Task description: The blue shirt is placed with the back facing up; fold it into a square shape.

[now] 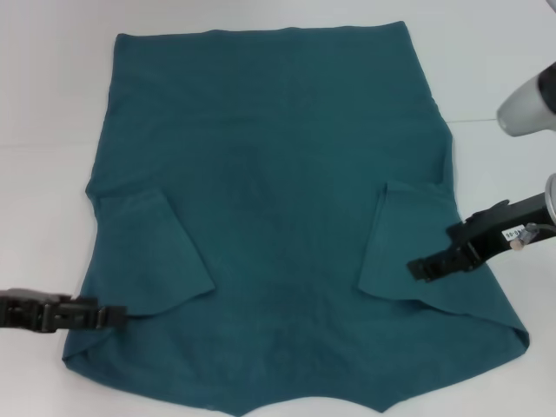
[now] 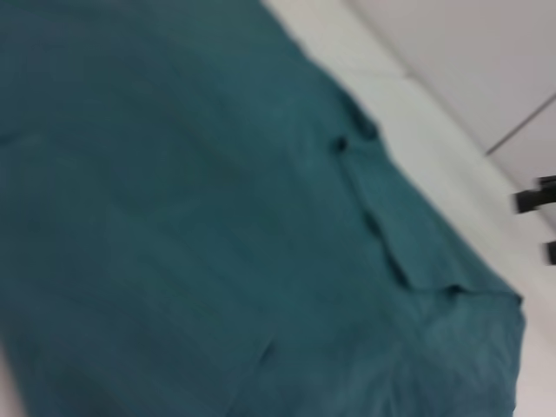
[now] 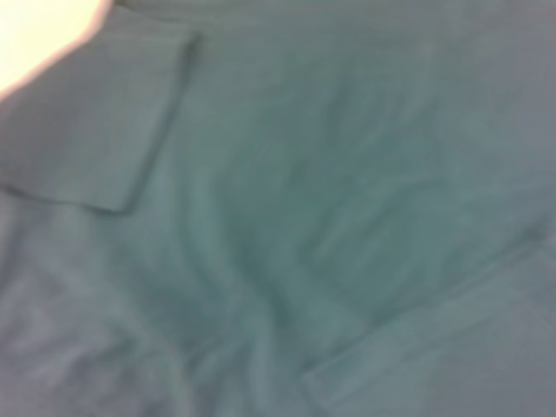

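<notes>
Head: left gripper [image 1: 117, 315] at the shirt's [image 1: 278, 174] near-left edge, right gripper [image 1: 419, 268] over the near-right side by the folded-in sleeve; can't tell either's opening. Shirt flat on the table [image 1: 43, 104], long axis running away from the robot. Left wrist: shirt [image 2: 191, 217] fills most of the view. Right wrist: only shirt [image 3: 304, 217], sleeve flap

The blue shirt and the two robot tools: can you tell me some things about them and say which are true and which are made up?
1. The blue shirt lies flat on a white table. True.
2. Both sleeves are folded in over the shirt. True.
3. White letters show on the shirt. False: the side facing up is plain.
4. The left tool is high over the shirt's middle. False: it is low at the shirt's left edge, near the folded sleeve.
5. The right tool is at the folded right sleeve. True.
</notes>
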You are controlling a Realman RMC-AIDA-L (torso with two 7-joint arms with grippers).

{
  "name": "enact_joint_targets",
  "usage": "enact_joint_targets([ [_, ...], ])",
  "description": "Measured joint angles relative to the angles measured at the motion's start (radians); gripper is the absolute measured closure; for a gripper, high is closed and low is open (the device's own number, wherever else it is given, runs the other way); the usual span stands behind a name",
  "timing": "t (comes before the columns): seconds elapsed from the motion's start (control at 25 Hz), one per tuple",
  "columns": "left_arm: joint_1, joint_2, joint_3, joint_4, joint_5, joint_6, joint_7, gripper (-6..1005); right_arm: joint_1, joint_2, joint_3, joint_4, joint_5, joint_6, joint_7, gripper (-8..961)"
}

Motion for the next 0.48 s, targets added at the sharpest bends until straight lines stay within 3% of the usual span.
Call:
enact_joint_targets([
  [0.12, 0.002, 0.000, 0.000, 0.041, 0.061, 0.032, -0.082, 205, 0.016, -0.001, 0.054, 0.007, 0.047, -0.073, -0.061, 26],
  [0.32, 0.003, 0.000, -0.017, 0.089, 0.129, 0.100, -0.145, 206, 0.030, -0.001, 0.047, 0.012, 0.041, -0.091, -0.090, 9],
  [0.48, 0.006, 0.000, -0.095, 0.133, 0.254, 0.123, -0.202, 207, 0.039, -0.001, 0.030, 0.013, 0.041, -0.090, -0.091, 11],
])
